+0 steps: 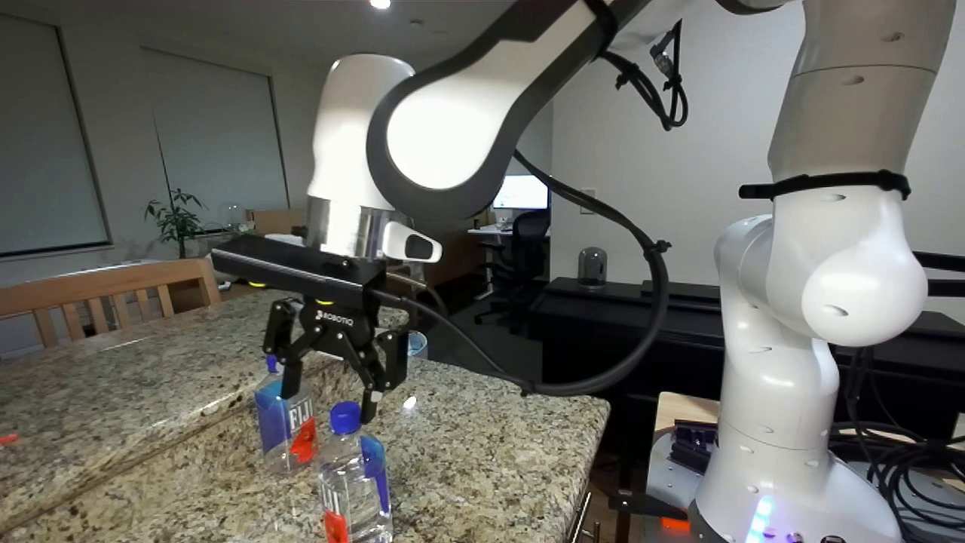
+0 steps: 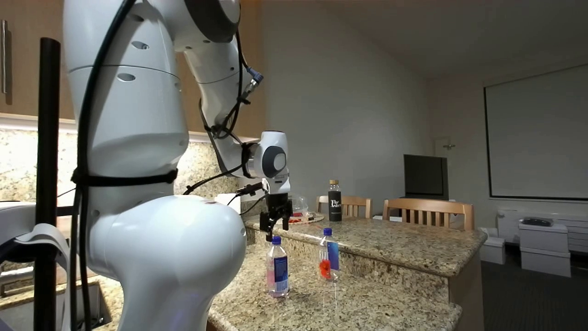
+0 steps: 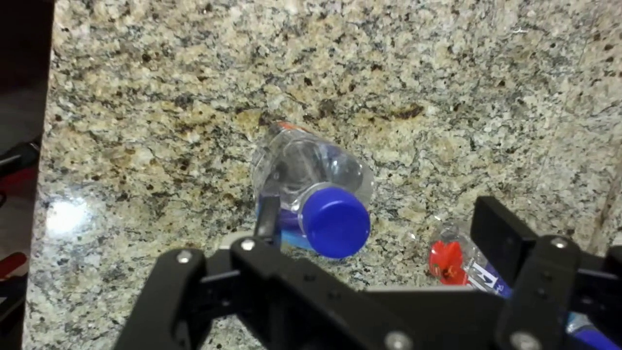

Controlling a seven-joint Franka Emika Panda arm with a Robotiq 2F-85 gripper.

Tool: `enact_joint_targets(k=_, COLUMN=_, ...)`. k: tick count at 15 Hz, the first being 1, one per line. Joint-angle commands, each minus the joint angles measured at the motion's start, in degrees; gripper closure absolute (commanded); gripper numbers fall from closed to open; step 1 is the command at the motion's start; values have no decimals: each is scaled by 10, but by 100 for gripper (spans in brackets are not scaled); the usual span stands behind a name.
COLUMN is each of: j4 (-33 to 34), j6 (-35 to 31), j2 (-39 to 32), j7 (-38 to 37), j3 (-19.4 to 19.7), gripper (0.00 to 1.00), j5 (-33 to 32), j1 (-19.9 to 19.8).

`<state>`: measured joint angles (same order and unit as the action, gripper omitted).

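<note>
My gripper (image 1: 329, 402) hangs fingers-down with its jaws wide apart, holding nothing. Below it stands an upright clear bottle (image 2: 278, 271) with a blue cap (image 3: 335, 222). In the wrist view that cap appears between the fingers, much closer to the left finger (image 3: 268, 214); a small gap shows there. Fingertips and cap look about level in both exterior views; contact cannot be made out. A second blue-capped bottle (image 1: 286, 430), with a red flower on its label, stands upright by the raised ledge. In the wrist view this second bottle (image 3: 449, 262) is partly hidden behind the right finger (image 3: 503, 238).
The granite counter (image 1: 482, 445) ends at an edge on the wrist view's left. A raised granite ledge (image 2: 390, 234) runs beside the bottles, bearing a black bottle (image 2: 334, 204) and a round mat (image 2: 312, 219) with red items. Wooden chairs (image 2: 429, 212) stand beyond it.
</note>
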<state>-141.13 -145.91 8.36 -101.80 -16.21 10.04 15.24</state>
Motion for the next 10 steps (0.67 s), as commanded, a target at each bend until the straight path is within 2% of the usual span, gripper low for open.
enact_joint_targets(k=1, j4=6, j6=8, j2=-14, j7=40, j3=3, gripper=0, j5=35, j1=1)
enact_joint_targets(k=3, j4=13, j6=14, j2=-27, j7=41, j3=2, gripper=0, j5=33, j1=0)
enact_joint_targets(k=4, j4=17, j6=19, j2=-33, j7=41, j3=2, gripper=24, j5=32, j1=-1)
enact_joint_targets(k=6, j4=25, j6=30, j2=-46, j7=37, j3=2, gripper=32, j5=27, j1=-1)
enact_joint_targets(k=10, j4=40, j6=48, j2=-59, j7=36, j3=1, gripper=59, j5=19, j1=-1)
